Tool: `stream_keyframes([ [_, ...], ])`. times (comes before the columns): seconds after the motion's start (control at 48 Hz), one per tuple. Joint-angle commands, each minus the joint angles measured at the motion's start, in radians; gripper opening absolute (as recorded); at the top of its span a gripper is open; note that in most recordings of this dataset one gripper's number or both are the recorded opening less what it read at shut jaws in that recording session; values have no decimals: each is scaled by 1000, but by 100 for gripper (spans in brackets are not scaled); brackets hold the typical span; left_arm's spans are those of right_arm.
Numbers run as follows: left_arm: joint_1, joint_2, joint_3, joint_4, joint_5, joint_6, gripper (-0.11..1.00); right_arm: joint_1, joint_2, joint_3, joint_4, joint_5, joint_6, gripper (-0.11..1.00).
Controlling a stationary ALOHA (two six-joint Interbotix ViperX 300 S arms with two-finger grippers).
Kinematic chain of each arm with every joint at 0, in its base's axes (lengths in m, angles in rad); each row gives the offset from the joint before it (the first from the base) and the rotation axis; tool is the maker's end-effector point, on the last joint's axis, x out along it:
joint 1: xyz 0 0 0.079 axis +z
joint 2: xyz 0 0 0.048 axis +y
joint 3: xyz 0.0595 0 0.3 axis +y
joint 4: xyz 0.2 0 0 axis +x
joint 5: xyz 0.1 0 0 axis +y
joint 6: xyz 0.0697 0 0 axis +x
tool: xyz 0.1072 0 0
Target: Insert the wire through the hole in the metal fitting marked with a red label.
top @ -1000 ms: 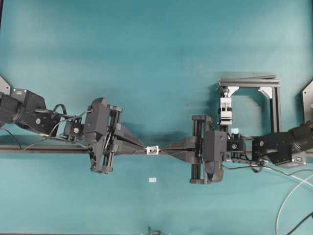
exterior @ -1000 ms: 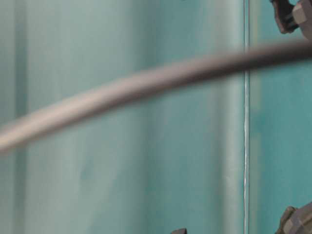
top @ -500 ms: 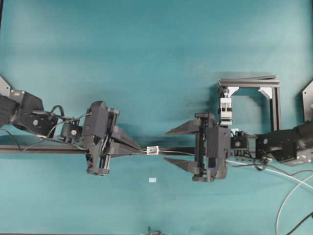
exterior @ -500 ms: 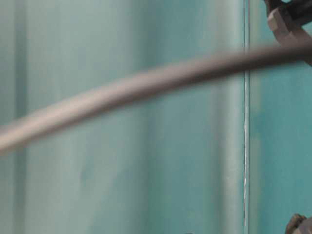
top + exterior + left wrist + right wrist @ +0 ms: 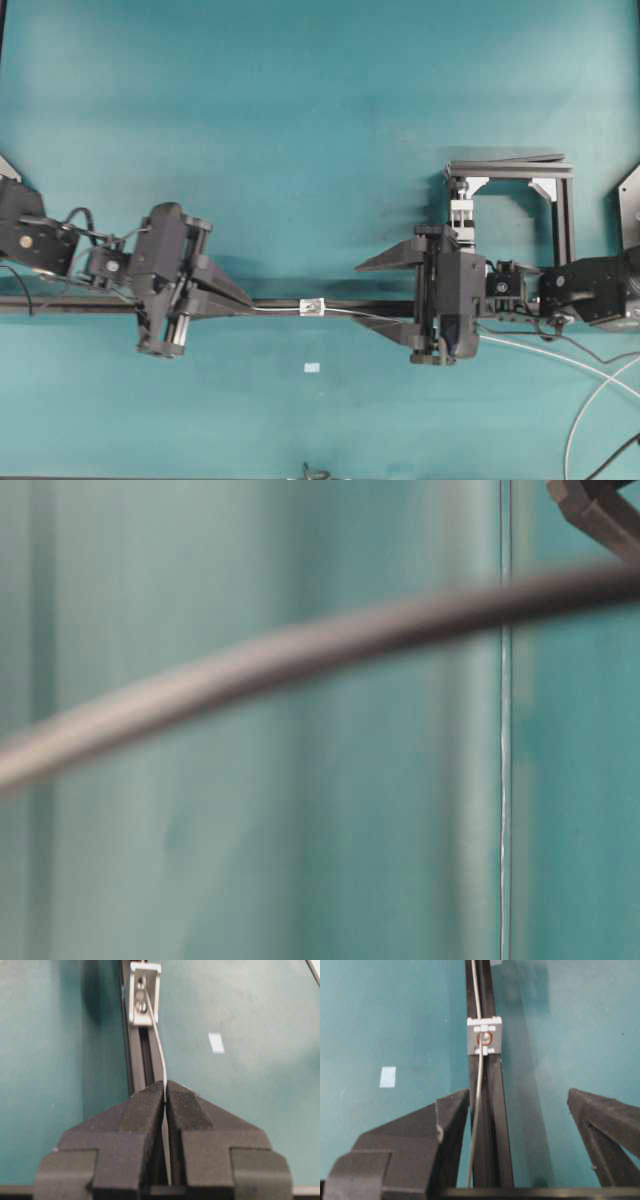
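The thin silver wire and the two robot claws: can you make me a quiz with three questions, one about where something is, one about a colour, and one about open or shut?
1. Where does the thin silver-grey wire go?
A. through the small silvery metal fitting
B. around the silver clamp
C. flat on the table, away from the fitting

2. What colour is the ring around the hole?
A. blue
B. red
C. yellow

3. How are the grippers?
A. both open
B. both shut
C. left gripper shut on the wire, right gripper open

Answers: 1 A, the right wrist view shows the wire on both sides of the fitting. 2 B, a red ring shows there. 3 C, the left fingers pinch the wire, while the right fingers stand wide apart.
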Motion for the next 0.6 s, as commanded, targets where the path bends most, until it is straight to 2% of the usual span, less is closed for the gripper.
stream_keyframes([
  [0.0,-6,-49,18,3,9,-2,-10,3,-35,0,0,5,3,87],
  [0.583,-38,-267,158,3,183,-9,-10,5,-77,38,2,8,2,87],
])
